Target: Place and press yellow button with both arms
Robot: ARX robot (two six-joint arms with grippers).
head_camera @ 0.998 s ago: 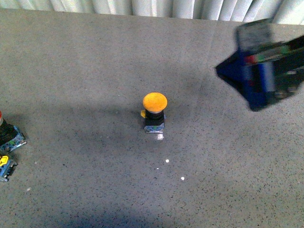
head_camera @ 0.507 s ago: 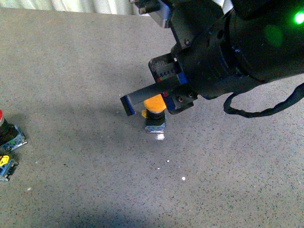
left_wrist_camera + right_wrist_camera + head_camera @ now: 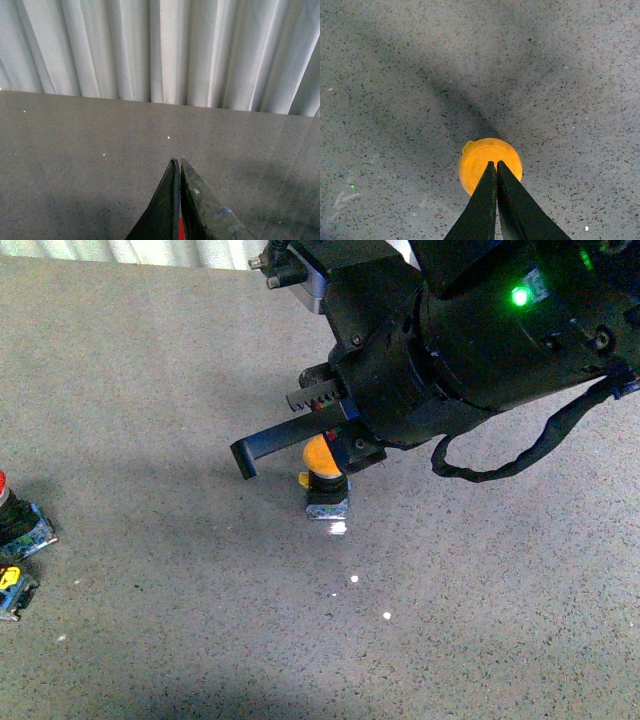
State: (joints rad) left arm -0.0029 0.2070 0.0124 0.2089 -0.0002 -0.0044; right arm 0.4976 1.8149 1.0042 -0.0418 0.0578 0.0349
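The yellow button (image 3: 322,472) stands upright mid-table on its silvery-blue square base; the right arm hides part of its cap. The bulky black right arm (image 3: 480,340) reaches in from the upper right. My right gripper (image 3: 328,444) is shut, with its tips right over the cap. In the right wrist view the shut gripper (image 3: 496,164) points at the middle of the yellow cap (image 3: 485,157); I cannot tell if they touch. My left gripper (image 3: 176,161) is shut and empty over bare grey table, and it does not show in the front view.
A red-capped button on a black body (image 3: 12,518) and a tiny blue part with a yellow bit (image 3: 10,590) sit at the left edge. A pale curtain (image 3: 160,50) hangs beyond the table's far edge. The grey speckled table (image 3: 150,390) has small white specks near the button.
The right arm swept in from the right edge to above the yellow button. Over the last half second it shifted a little, and its gripper stayed over the cap. The button has not moved.
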